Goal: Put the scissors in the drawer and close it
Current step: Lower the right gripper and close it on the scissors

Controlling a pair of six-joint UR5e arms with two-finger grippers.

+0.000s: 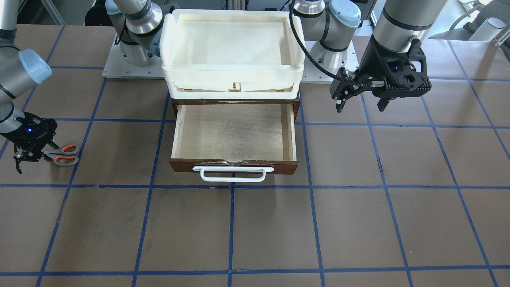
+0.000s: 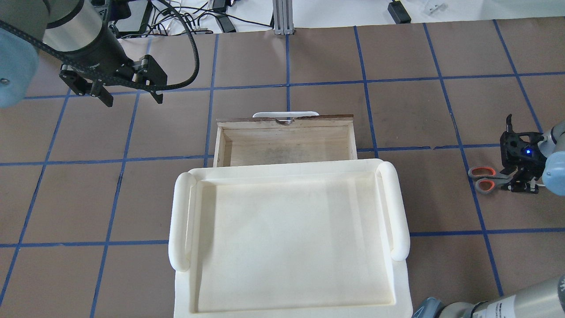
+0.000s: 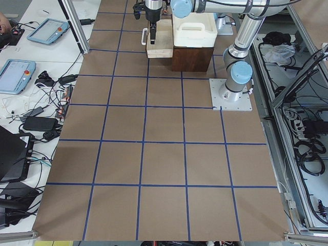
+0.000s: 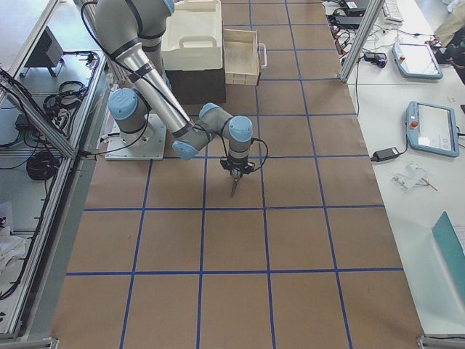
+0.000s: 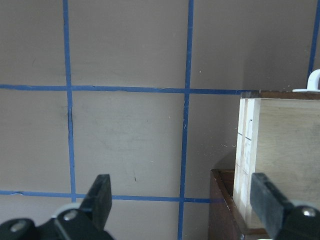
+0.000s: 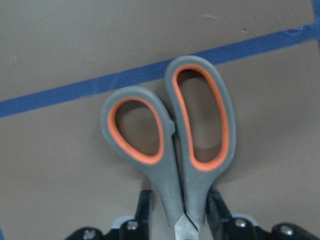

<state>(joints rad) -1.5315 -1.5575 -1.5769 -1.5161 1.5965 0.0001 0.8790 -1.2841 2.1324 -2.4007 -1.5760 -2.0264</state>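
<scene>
The scissors (image 1: pixel 65 160) lie on the brown table at the robot's far right, grey handles lined orange pointing toward the drawer. In the right wrist view the scissors (image 6: pixel 170 175) fill the frame. My right gripper (image 1: pixel 24 154) is down at table level, its fingers (image 6: pixel 144 207) closed against both sides of the handles' neck; it also shows in the overhead view (image 2: pixel 517 177). The drawer (image 1: pixel 279 166) is pulled open, its pale plywood interior bare, its white handle (image 1: pixel 233 174) toward the table's middle. My left gripper (image 1: pixel 360 107) hangs open and empty above the table beside the drawer.
A stack of cream-white plastic trays (image 1: pixel 233 71) sits on the dark cabinet above the drawer. The drawer's side wall (image 5: pixel 265 150) shows at the right of the left wrist view. Blue tape lines grid the table.
</scene>
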